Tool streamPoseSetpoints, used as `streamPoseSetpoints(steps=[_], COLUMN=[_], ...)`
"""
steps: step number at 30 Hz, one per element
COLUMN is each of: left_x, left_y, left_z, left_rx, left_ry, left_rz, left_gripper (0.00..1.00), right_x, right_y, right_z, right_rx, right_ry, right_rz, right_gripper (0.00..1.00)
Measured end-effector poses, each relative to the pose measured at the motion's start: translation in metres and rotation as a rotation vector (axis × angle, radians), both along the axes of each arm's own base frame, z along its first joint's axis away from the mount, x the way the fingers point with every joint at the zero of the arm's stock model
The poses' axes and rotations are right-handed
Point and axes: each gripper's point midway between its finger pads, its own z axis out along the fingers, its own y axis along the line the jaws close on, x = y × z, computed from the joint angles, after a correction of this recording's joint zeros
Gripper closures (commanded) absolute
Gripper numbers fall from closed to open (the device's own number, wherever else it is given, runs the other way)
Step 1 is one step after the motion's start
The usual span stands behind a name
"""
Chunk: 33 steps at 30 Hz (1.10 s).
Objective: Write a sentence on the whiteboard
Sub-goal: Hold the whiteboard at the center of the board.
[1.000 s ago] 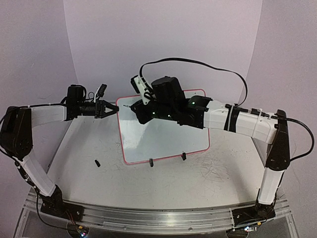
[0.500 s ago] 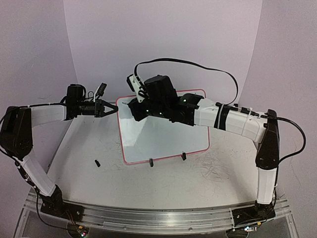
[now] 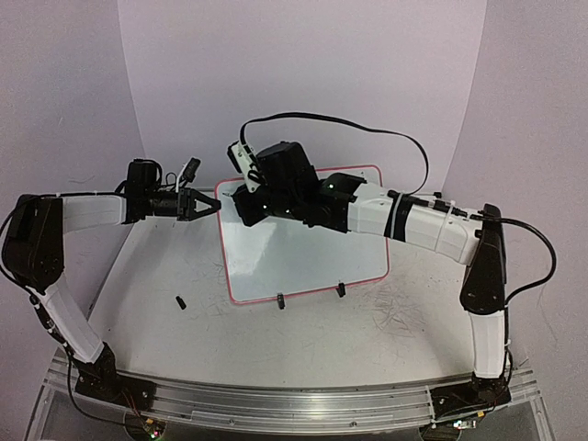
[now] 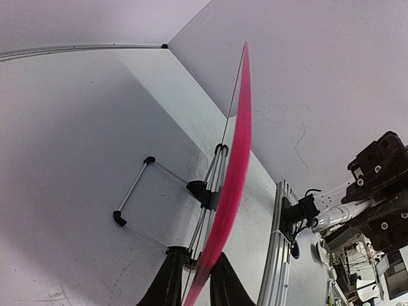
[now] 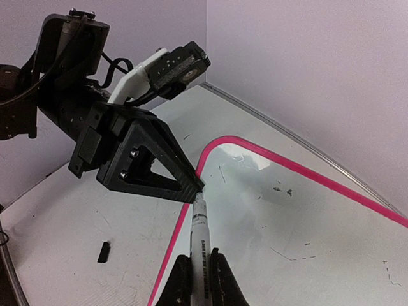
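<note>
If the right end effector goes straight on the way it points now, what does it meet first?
Its marker leads: the tip would probably meet the whiteboard first, at the pink-rimmed corner. The left end effector grips the rim right beside it, so, with depth unclear, it might hit that instead.

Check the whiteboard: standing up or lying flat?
The whiteboard stands, propped on its wire stand; the left claw holds its pink rim.

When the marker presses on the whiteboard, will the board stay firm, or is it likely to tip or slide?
Probably tippy: the whiteboard stands propped on a thin wire stand. It looks thin and light, so it may slide on the smooth table. The left gripper pinching its rim should steady it.
</note>
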Motion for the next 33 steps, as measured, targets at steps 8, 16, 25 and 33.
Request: streamPoseSetpoints(steps=[8,16,25,33], left_x=[0.000,0.001,0.001,0.001], left_y=[-0.001,-0.001,-0.001,-0.002], left_z=[-0.003,-0.002,-0.001,-0.001], left_rx=[-0.003,-0.001,0.000,0.001], left_ry=[0.005,-0.032,-0.044,-0.044], left_rz=[-0.011,-0.017,-0.018,-0.017], left_gripper=[0.95,0.98,1.00,1.00], right_x=[0.004,0.004,-0.004,-0.004], right_y=[0.005,0.009,0.006,0.006], right_z=[-0.007,-0.017,-0.030,-0.030], right_rx=[-0.012,-0.035,-0.061,-0.061], right_ry=[-0.002,0.008,0.028,0.027], right_rz=[-0.014,-0.015,-0.009,-0.014], right_gripper=[1.00,1.00,1.00,1.00])
